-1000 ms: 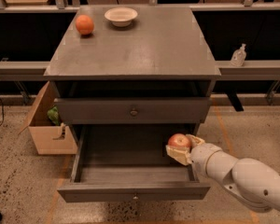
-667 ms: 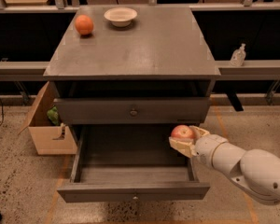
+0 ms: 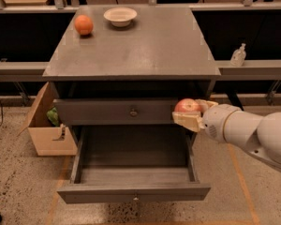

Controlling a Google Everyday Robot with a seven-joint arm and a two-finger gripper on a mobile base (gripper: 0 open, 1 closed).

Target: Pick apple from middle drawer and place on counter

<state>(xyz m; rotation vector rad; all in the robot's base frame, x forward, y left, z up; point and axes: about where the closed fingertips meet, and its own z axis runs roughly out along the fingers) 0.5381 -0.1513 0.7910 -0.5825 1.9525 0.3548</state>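
The gripper (image 3: 190,114) clasps the round apple (image 3: 187,105), red side seemingly uppermost, over the open middle drawer (image 3: 133,191)'s right edge.

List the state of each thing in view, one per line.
apple: held in the gripper, above the middle drawer's right side
gripper: shut on apple, beside the upper drawer
middle drawer: pulled open
upper drawer: shut
orange: resting on the counter
bowl: upright on counter
cardboard box: open

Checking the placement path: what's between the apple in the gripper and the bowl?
Camera view: only bare counter lies between the apple, held by the gripper below the counter's front right edge, and the bowl. The orange sits left of that line.
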